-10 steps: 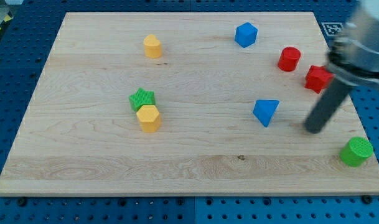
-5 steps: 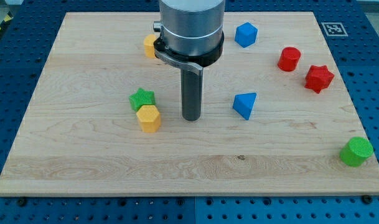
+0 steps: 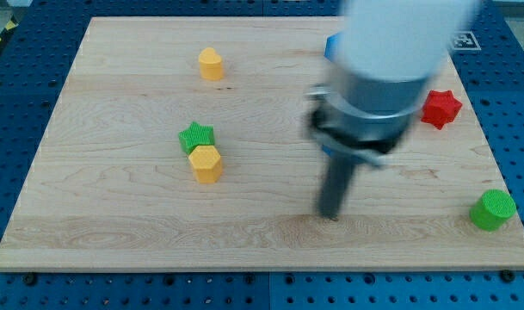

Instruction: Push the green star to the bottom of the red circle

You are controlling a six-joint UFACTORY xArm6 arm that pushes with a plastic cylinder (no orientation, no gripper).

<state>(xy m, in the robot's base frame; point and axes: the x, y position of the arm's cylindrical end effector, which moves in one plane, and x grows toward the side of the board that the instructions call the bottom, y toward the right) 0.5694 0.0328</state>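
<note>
my tip (image 3: 329,215) rests on bare board (image 3: 115,224) toward the bottom edge, gripping nothing, well right of the green star (image 3: 196,136) touching a yellow block (image 3: 206,163).

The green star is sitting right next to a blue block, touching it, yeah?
Not blue. The camera view shows the green star touching a yellow hexagon block, just below it. My tip is far off toward the view's right, touching neither.

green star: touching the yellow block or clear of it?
Touching. The green star sits directly against the yellow block below it, no gap visible. My tip is far right.
</note>
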